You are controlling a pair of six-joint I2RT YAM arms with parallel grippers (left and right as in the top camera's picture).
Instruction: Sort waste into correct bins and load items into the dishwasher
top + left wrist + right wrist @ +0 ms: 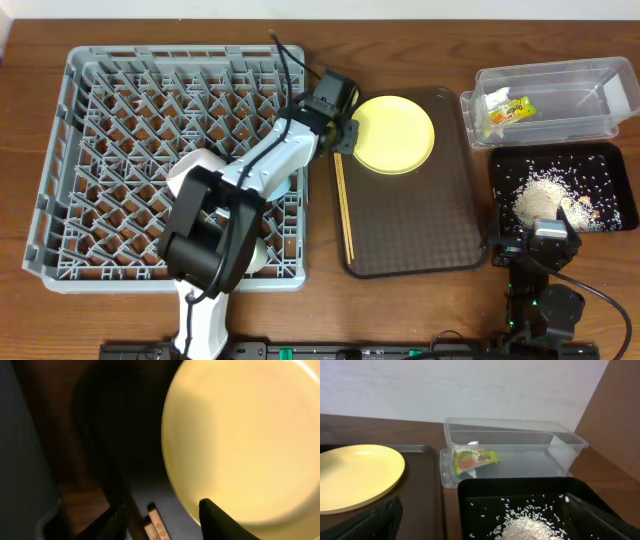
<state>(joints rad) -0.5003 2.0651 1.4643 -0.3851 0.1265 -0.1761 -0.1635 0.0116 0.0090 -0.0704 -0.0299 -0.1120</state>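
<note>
The round yellow plate [394, 133] lies at the far end of a brown serving tray [420, 220]. My left gripper [343, 136] is open at the plate's left rim. In the left wrist view its jaws [162, 512] straddle the tips of the wooden chopsticks [156, 524], with one finger over the plate's edge [240, 440]. The chopsticks [344, 205] lie along the tray's left side. The green-and-yellow wrapper [508, 110] lies in the clear tub [600, 75]. Rice grains [545, 195] are heaped in the black tray [610, 160]. My right gripper [485, 527] is open and empty, low over the black tray's near end.
The grey dish rack [110, 150] fills the left side, and my left arm reaches across its right part. A light-blue bowl [285, 186] shows under that arm. The right wrist view shows the tub [520, 435], wrapper [475, 458], plate [355, 475] and rice [530, 527].
</note>
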